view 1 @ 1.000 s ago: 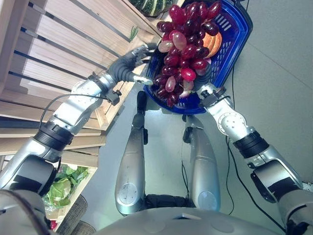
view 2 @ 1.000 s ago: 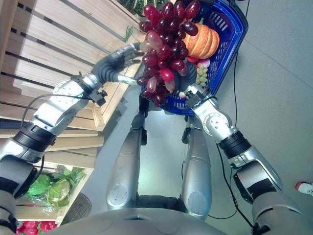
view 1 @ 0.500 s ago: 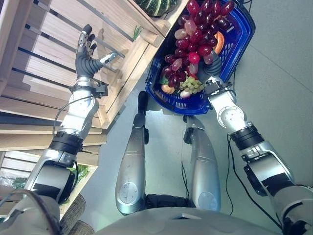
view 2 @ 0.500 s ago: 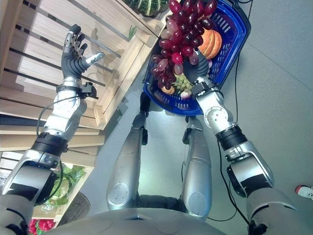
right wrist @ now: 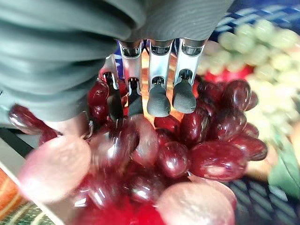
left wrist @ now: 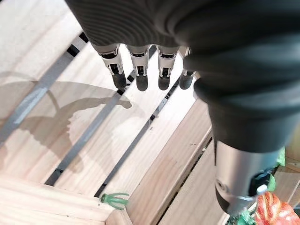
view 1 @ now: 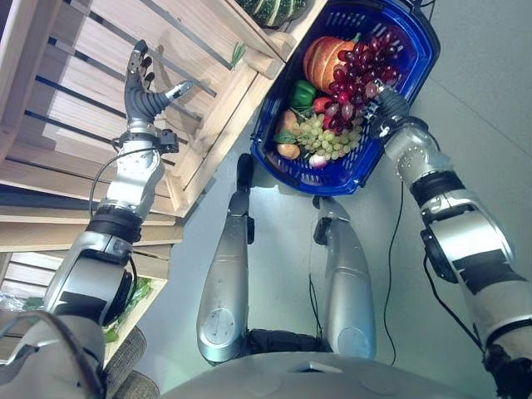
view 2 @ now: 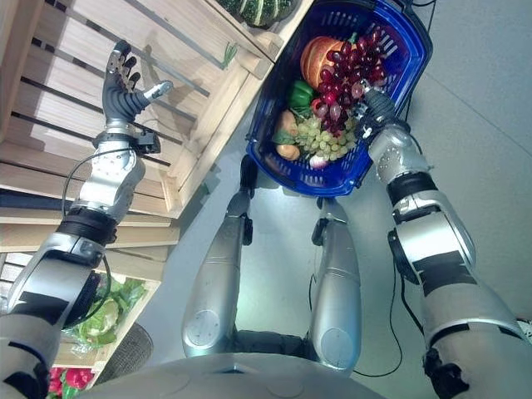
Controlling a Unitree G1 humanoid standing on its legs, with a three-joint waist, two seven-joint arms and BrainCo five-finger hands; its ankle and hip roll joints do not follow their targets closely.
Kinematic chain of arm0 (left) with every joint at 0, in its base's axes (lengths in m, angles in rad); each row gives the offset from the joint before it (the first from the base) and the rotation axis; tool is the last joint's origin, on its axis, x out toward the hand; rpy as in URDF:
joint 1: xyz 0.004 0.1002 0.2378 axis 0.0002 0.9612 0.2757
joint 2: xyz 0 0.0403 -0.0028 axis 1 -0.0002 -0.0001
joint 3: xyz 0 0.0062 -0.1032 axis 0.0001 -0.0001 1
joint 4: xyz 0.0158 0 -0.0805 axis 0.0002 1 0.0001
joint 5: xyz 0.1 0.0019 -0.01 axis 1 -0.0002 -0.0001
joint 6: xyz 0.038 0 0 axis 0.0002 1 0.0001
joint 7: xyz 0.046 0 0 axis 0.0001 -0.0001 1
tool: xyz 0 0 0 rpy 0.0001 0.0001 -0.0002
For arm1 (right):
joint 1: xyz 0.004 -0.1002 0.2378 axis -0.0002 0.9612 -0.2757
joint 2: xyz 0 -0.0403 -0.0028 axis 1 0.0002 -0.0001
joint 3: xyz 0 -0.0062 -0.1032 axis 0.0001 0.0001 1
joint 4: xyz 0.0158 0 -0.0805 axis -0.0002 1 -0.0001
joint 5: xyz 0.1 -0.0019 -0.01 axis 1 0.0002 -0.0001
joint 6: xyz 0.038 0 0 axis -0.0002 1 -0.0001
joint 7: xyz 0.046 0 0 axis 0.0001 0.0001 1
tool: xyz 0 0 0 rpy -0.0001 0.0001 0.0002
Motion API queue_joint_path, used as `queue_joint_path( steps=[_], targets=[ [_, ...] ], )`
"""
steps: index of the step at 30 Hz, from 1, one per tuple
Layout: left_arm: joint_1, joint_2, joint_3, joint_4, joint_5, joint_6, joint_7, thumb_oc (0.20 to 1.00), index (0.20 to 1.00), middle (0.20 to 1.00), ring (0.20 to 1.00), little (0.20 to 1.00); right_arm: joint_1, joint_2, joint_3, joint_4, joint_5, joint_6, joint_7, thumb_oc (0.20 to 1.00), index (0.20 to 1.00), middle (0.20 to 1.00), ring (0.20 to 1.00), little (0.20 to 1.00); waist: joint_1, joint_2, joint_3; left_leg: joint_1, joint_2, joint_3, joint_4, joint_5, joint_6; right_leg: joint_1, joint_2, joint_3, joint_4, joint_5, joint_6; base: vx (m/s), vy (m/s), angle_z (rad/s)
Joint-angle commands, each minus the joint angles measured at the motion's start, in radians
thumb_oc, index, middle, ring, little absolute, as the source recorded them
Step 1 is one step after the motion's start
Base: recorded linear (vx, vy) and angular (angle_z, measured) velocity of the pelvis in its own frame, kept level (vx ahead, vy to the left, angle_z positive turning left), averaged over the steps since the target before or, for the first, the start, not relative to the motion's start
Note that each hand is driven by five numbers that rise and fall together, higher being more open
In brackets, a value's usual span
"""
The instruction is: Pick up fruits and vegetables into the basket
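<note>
Dark-red glossy grapes [view 1: 359,73] in blue basket [view 1: 410,73], right hand [view 1: 384,104] touching.

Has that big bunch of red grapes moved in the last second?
Yes. The red grapes hung above the near rim of the blue basket, held up by the right hand; now they lie down inside it, beside the pumpkin.

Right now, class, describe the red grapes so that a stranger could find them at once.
Find the blue basket on the floor beside the wooden crates. Inside it, by the right hand, the red grapes lie between the orange pumpkin and the pale green grapes. They alone are dark red, glossy and bunched.
</note>
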Motion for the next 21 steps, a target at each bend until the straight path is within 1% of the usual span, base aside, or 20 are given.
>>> queue_joint_path(
  steps=[1, 2, 3, 4, 5, 10, 13, 19, 21],
  targets=[
    [-0.021, -0.053, 0.016, -0.010, -0.021, -0.057, 0.005, 1.000, 1.000, 1.000, 1.000, 1.000, -0.064, -0.046, 0.016, 0.013, -0.110, 0.000, -0.079, 0.200, 0.200, 0.200, 0.200, 0.200, 0.010, 0.088, -0.028, -0.067, -0.137, 0.054, 0.099, -0.075, 0.075, 0.018, 0.065, -0.094, 0.026, -0.059, 0.004, 0.00, 0.000, 0.00],
    [-0.020, -0.053, 0.014, -0.016, -0.025, -0.059, 0.004, 1.000, 1.000, 1.000, 1.000, 1.000, -0.083, -0.054, 0.020, 0.034, -0.155, 0.024, -0.106, 0.253, 0.253, 0.253, 0.253, 0.253, 0.014, 0.094, -0.028, -0.078, -0.138, 0.052, 0.107, -0.076, 0.076, 0.005, 0.062, -0.093, 0.033, -0.059, 0.004, 0.00, 0.000, 0.00],
    [-0.019, -0.054, 0.012, -0.018, -0.026, -0.061, 0.006, 1.000, 1.000, 1.000, 1.000, 1.000, -0.090, -0.055, 0.021, 0.039, -0.166, 0.035, -0.118, 0.366, 0.366, 0.366, 0.366, 0.366, 0.015, 0.096, -0.028, -0.082, -0.138, 0.052, 0.109, -0.076, 0.076, 0.000, 0.062, -0.092, 0.036, -0.059, 0.004, 0.00, 0.000, 0.00],
    [-0.017, -0.056, 0.010, -0.023, -0.026, -0.064, 0.006, 1.000, 1.000, 1.000, 1.000, 1.000, -0.102, -0.059, 0.028, 0.050, -0.181, 0.057, -0.144, 0.796, 0.796, 0.796, 0.796, 0.796, 0.018, 0.100, -0.028, -0.090, -0.140, 0.050, 0.113, -0.076, 0.077, -0.009, 0.061, -0.090, 0.040, -0.060, 0.004, 0.00, -0.001, 0.05],
    [-0.011, -0.058, 0.003, -0.034, -0.023, -0.066, 0.010, 1.000, 1.000, 1.000, 1.000, 1.000, -0.118, -0.069, 0.040, 0.070, -0.208, 0.088, -0.162, 1.000, 1.000, 1.000, 1.000, 1.000, 0.022, 0.107, -0.028, -0.103, -0.142, 0.045, 0.120, -0.075, 0.080, -0.026, 0.060, -0.088, 0.051, -0.060, 0.003, 0.00, 0.000, 0.06],
    [0.010, -0.066, -0.009, -0.059, -0.021, -0.059, 0.017, 1.000, 1.000, 1.000, 1.000, 1.000, -0.160, -0.072, 0.059, 0.111, -0.238, 0.150, -0.210, 1.000, 1.000, 1.000, 1.000, 1.000, 0.033, 0.123, -0.028, -0.125, -0.148, 0.038, 0.136, -0.078, 0.086, -0.057, 0.060, -0.082, 0.078, -0.066, 0.000, 0.00, 0.009, 0.08],
    [0.020, -0.071, -0.013, -0.062, -0.022, -0.068, 0.018, 1.000, 1.000, 1.000, 1.000, 1.000, -0.176, -0.078, 0.066, 0.129, -0.235, 0.164, -0.227, 1.000, 1.000, 1.000, 1.000, 1.000, 0.038, 0.128, -0.028, -0.134, -0.149, 0.037, 0.138, -0.077, 0.088, -0.067, 0.061, -0.080, 0.082, -0.067, 0.000, 0.00, 0.000, 0.00],
    [0.050, -0.071, -0.012, -0.066, -0.027, -0.068, 0.019, 1.000, 1.000, 1.000, 1.000, 1.000, -0.161, -0.077, 0.053, 0.130, -0.243, 0.147, -0.251, 1.000, 1.000, 1.000, 1.000, 1.000, 0.036, 0.132, -0.028, -0.119, -0.155, 0.031, 0.131, -0.077, 0.093, -0.058, 0.073, -0.067, 0.082, -0.070, -0.003, 0.00, 0.006, 0.00],
    [0.060, -0.070, -0.006, -0.063, -0.026, -0.061, 0.023, 1.000, 1.000, 1.000, 1.000, 1.000, -0.145, -0.074, 0.042, 0.128, -0.243, 0.129, -0.256, 1.000, 1.000, 1.000, 1.000, 1.000, 0.032, 0.129, -0.028, -0.086, -0.157, 0.029, 0.111, -0.074, 0.094, -0.028, 0.081, -0.063, 0.065, -0.067, -0.002, -0.03, 0.038, -0.01]
  ],
)
